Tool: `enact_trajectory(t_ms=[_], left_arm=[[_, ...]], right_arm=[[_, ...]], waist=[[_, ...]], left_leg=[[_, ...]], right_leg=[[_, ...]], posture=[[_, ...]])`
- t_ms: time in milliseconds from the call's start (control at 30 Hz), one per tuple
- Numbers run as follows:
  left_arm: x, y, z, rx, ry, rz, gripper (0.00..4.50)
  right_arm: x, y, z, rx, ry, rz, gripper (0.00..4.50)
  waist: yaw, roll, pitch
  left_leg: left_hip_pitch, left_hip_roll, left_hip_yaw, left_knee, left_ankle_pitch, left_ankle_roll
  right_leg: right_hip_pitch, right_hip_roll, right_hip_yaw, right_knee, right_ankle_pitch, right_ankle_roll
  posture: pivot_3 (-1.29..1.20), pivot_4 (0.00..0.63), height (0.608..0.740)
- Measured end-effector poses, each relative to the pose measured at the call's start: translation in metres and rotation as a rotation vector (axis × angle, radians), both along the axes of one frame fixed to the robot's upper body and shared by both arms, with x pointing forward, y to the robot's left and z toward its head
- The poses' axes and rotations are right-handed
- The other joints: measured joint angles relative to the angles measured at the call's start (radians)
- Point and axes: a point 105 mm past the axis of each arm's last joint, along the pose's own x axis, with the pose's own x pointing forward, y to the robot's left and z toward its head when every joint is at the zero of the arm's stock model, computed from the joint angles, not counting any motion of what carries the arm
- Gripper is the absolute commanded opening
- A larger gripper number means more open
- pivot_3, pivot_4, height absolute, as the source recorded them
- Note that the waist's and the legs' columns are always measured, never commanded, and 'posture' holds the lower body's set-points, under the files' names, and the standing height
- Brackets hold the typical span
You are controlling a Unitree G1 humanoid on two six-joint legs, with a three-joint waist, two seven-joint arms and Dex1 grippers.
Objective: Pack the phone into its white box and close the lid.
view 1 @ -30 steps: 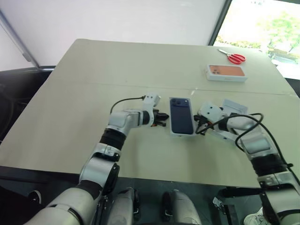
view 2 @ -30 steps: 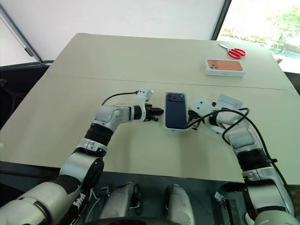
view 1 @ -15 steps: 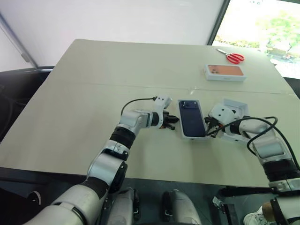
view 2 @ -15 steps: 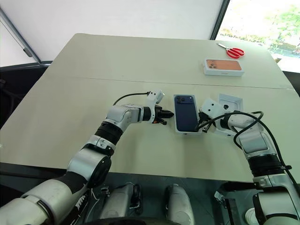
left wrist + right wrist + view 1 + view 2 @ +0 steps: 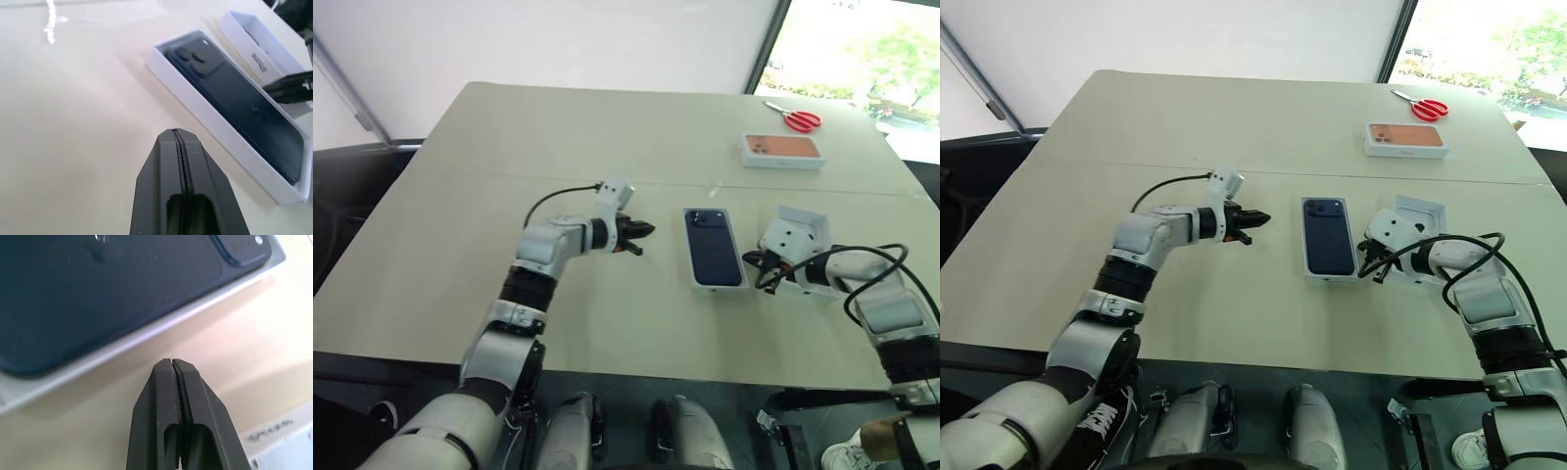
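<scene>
Watching: both arms have drawn back from the white box (image 5: 714,284); the box is the landmark for every place below
Phone: the phone (image 5: 713,247) lies flat inside the white box, camera cluster at the far end; it looks fully seated, so I judge the packing step done
Left end effector: the left end effector (image 5: 642,232) was just beside the box's left wall a second ago; now it hovers well apart to the left, fingers pressed together, holding nothing
Right end effector: the right end effector (image 5: 762,274) has eased off the box's right wall and sits near it on that side; fingers pressed together, empty
Lid: the lid (image 5: 805,227) lies open side up, to the right of the box and a little farther back, partly behind the right arm
Desk: the desk (image 5: 509,137) also carries a picture box (image 5: 785,150) and red scissors (image 5: 796,118), far behind the box
Meaning: only the lid remains; the right arm seems best placed to fetch it
</scene>
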Motion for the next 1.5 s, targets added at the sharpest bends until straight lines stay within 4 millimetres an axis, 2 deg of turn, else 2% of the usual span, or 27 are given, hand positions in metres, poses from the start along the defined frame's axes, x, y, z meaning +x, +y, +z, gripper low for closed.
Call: enact_trajectory(t_ms=[267, 467, 600, 700, 733, 767, 867, 933, 1000, 1033, 1133, 1367, 1500], left_arm=[[-0.004, 0.047, 0.014, -0.01, -0.094, 0.074, 0.0], [-0.036, 0.071, 0.021, -0.01, -0.165, -0.065, 0.0], [-0.052, 0.073, 0.024, -0.004, -0.209, -0.159, 0.0], [-0.061, 0.073, 0.023, 0.019, -0.222, -0.217, 0.0], [-0.064, 0.072, 0.022, 0.008, -0.206, -0.24, 0.53], [-0.068, 0.069, 0.023, -0.009, -0.199, -0.264, 0.82], [-0.084, 0.067, 0.03, -0.04, -0.205, -0.373, 2.17], [-0.09, 0.069, 0.035, -0.034, -0.245, -0.425, 3.21], [-0.092, 0.071, 0.035, -0.033, -0.265, -0.447, 4.17], [-0.093, 0.071, 0.034, -0.027, -0.282, -0.455, 4.46], [-0.088, 0.073, 0.038, 0.032, -0.411, -0.448, 4.5], [-0.078, 0.075, 0.04, 0.088, -0.588, -0.422, 4.5], [-0.075, 0.076, 0.042, 0.115, -0.647, -0.409, 4.5]], right_arm=[[-0.01, -0.025, 0.0, -0.039, 0.02, -0.034, 0.06], [-0.021, -0.043, 0.002, -0.071, 0.06, -0.058, 0.06], [-0.022, -0.042, 0.002, -0.059, 0.078, -0.054, 0.06], [-0.02, -0.034, 0.008, -0.012, 0.088, -0.046, 0.06], [-0.017, -0.03, 0.015, 0.011, 0.08, -0.044, 0.0], [-0.014, -0.027, 0.021, 0.031, 0.074, -0.04, 0.0], [-0.01, -0.013, 0.041, 0.125, 0.099, -0.035, 0.0], [-0.011, -0.006, 0.054, 0.153, 0.113, -0.02, 0.0], [-0.01, -0.006, 0.059, 0.159, 0.12, -0.028, 0.0], [-0.01, -0.008, 0.059, 0.158, 0.127, -0.041, 0.0], [-0.004, -0.016, 0.056, 0.141, 0.137, -0.117, 0.8], [0.006, -0.024, 0.063, 0.104, 0.17, -0.248, 4.37], [0.006, -0.025, 0.062, 0.117, 0.22, -0.327, 4.45]], waist=[[-0.003, 0.0, 0.0], [-0.004, 0.0, 0.0], [-0.004, 0.001, 0.0], [-0.008, 0.002, 0.001], [-0.009, 0.003, 0.001], [-0.01, 0.003, 0.002], [-0.019, 0.004, 0.002], [-0.024, 0.005, 0.002], [-0.022, 0.005, 0.002], [-0.022, 0.005, 0.002], [-0.024, 0.005, 0.002], [-0.027, 0.007, 0.002], [-0.026, 0.007, 0.002]], left_leg=[[0.0, 0.0, 0.0, 0.0, 0.0, 0.0], [0.0, 0.0, 0.0, 0.0, 0.0, -0.001], [0.0, 0.001, 0.0, 0.0, 0.0, -0.001], [0.0, 0.001, 0.0, 0.0, 0.0, -0.001], [0.0, 0.001, 0.0, 0.0, 0.0, -0.001], [0.0, 0.001, 0.0, -0.001, 0.0, -0.001], [-0.001, 0.001, 0.0, -0.001, 0.0, -0.001], [-0.001, 0.001, 0.0, -0.001, 0.0, -0.001], [-0.001, 0.001, 0.0, -0.001, -0.001, -0.001], [-0.001, 0.001, 0.0, -0.001, -0.001, 0.0], [-0.002, 0.0, 0.0, -0.001, -0.002, -0.002], [-0.007, 0.0, 0.0, -0.001, -0.001, 0.0], [-0.008, 0.0, 0.0, -0.001, -0.001, 0.0]], right_leg=[[0.0, 0.0, 0.0, 0.0, 0.0, 0.0], [0.0, 0.0, 0.0, 0.0, 0.0, 0.0], [0.0, 0.0, 0.0, 0.0, 0.0, -0.001], [-0.001, -0.001, 0.0, 0.0, -0.001, -0.002], [-0.001, 0.0, 0.0, 0.0, -0.001, -0.003], [-0.001, 0.0, 0.001, 0.0, -0.001, -0.003], [-0.002, 0.0, 0.001, 0.0, -0.001, -0.003], [-0.002, 0.0, 0.001, 0.0, -0.002, -0.004], [-0.002, -0.001, 0.0, -0.001, -0.002, -0.004], [-0.002, -0.001, 0.0, -0.001, -0.002, -0.005], [-0.004, -0.002, 0.001, -0.001, -0.002, -0.005], [-0.009, -0.002, 0.001, 0.0, -0.002, -0.005], [-0.009, -0.002, 0.0, 0.0, -0.002, -0.005]], posture=[[0.0, 0.15, 0.738], [0.0, 0.15, 0.738], [0.0, 0.15, 0.738], [0.0, 0.15, 0.738], [0.0, 0.15, 0.738], [0.0, 0.15, 0.738], [0.0, 0.15, 0.738], [0.0, 0.15, 0.738], [0.0, 0.15, 0.738], [0.0, 0.15, 0.738], [0.0, 0.15, 0.738], [0.0, 0.15, 0.738], [0.0, 0.15, 0.738]])
